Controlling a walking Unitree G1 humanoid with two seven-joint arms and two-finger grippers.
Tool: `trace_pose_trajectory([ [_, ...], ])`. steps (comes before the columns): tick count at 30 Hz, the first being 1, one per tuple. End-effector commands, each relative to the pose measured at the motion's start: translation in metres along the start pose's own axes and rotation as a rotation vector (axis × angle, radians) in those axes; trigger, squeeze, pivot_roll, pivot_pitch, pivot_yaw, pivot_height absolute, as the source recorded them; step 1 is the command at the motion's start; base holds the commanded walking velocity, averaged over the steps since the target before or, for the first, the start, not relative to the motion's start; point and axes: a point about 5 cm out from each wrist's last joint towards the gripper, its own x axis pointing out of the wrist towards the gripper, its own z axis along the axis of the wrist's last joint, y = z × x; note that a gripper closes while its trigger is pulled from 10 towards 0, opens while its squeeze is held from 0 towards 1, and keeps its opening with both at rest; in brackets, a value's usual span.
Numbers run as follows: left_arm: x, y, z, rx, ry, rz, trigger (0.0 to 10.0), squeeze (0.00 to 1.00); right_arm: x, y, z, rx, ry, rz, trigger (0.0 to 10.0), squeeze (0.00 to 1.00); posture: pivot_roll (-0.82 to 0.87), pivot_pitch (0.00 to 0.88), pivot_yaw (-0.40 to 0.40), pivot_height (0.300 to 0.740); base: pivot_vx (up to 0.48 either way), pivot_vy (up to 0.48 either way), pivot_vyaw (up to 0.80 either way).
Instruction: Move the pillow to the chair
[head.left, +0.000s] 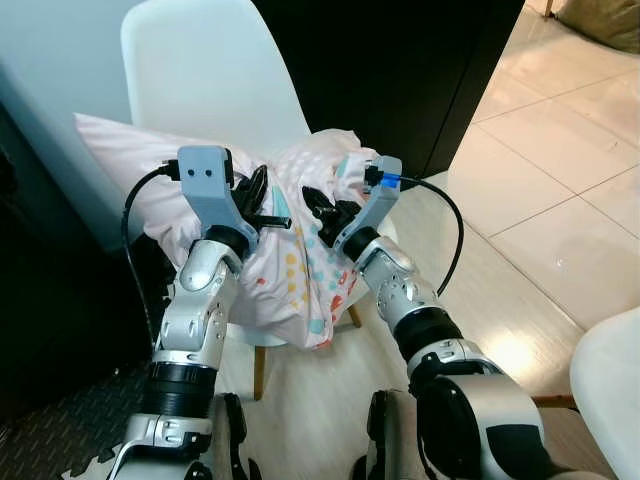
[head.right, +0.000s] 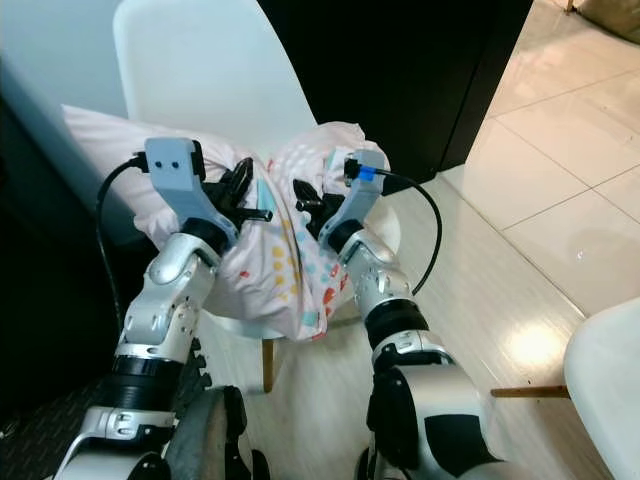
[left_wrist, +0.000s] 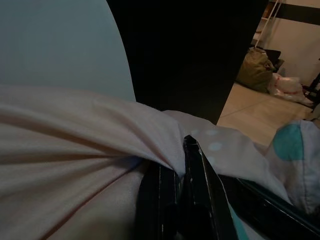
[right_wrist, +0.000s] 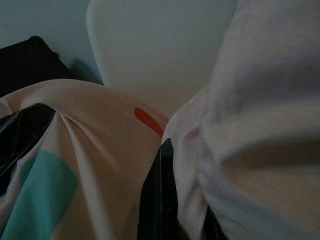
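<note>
**Pillow held over the chair seat, both jaws pinched into its cover**

Nearest, pale glossy tiled floor underfoot, with two silver arms reaching forward and up from the body. Left gripper with jaws closed on a fold of the soft pale-pink pillow with coloured dots, fabric bunched around the black fingers in the left wrist view. Right gripper likewise clamped on a gathered fold of the same cover, just beside the left one, cloth wrapped over its fingers. Pillow draped across the seat of the white moulded plastic chair with wooden legs, one end hanging over the front edge. Behind, chair back upright against a pale wall and a dark panel.
</note>
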Motion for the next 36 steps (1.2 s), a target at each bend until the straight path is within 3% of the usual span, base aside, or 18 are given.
trace_pose_trajectory([
  [1,0.001,-0.003,0.008,0.027,-0.054,-0.014,10.0,0.00,0.008,0.015,-0.003,0.003,0.005,0.074,10.0,0.00,0.07,0.258,-0.038,0.576,0.000,0.000,0.00],
  [6,0.010,0.017,0.012,0.076,-0.075,0.073,10.0,0.00,0.020,0.019,0.018,-0.013,-0.056,0.052,10.0,0.00,0.08,0.267,-0.047,0.576,0.000,0.000,0.00],
  [9,0.011,0.019,0.013,0.080,-0.080,0.081,10.0,0.00,0.022,0.020,0.020,-0.020,-0.059,0.048,10.0,0.00,0.08,0.270,-0.050,0.576,0.000,0.000,0.00],
  [12,0.021,0.037,0.023,0.142,-0.120,0.140,10.0,0.00,0.027,0.023,0.032,-0.035,-0.097,0.036,10.0,0.00,0.08,0.285,-0.056,0.576,0.000,0.000,0.00],
  [17,0.021,0.052,0.022,0.165,-0.126,0.212,10.0,0.00,0.026,0.019,0.036,-0.052,-0.126,-0.010,10.0,0.00,0.08,0.299,-0.061,0.576,0.000,0.000,0.00],
  [21,0.014,0.059,0.006,0.184,-0.081,0.254,10.0,0.00,0.020,0.009,0.027,-0.065,-0.099,-0.078,10.0,0.00,0.08,0.314,-0.063,0.576,0.000,0.000,0.00],
  [22,0.006,0.061,-0.011,0.167,-0.027,0.274,10.0,0.00,0.012,-0.001,0.014,-0.082,-0.052,-0.129,10.0,0.00,0.08,0.322,-0.063,0.576,0.000,0.000,0.00],
  [27,-0.011,0.063,-0.039,0.138,0.058,0.318,10.0,0.00,-0.005,-0.017,-0.011,-0.096,0.035,-0.201,10.0,0.00,0.07,0.328,-0.065,0.576,0.000,0.000,0.00],
  [30,-0.019,0.062,-0.052,0.081,0.096,0.344,10.0,0.00,-0.011,-0.020,-0.023,-0.092,0.079,-0.205,10.0,0.00,0.06,0.328,-0.064,0.576,0.000,0.000,0.00],
  [34,-0.022,0.059,-0.057,0.074,0.106,0.335,10.0,0.00,-0.013,-0.020,-0.028,-0.089,0.095,-0.200,10.0,0.00,0.06,0.328,-0.064,0.576,0.000,0.000,0.00],
  [35,-0.023,0.058,-0.059,0.073,0.107,0.330,10.0,0.20,-0.013,-0.020,-0.029,-0.088,0.100,-0.200,10.0,0.00,0.06,0.325,-0.062,0.576,0.000,0.000,0.00],
  [36,-0.023,0.057,-0.060,0.063,0.106,0.328,10.0,1.00,-0.014,-0.020,-0.030,-0.080,0.103,-0.198,10.0,0.67,0.06,0.320,-0.061,0.576,0.000,0.000,0.00],
])
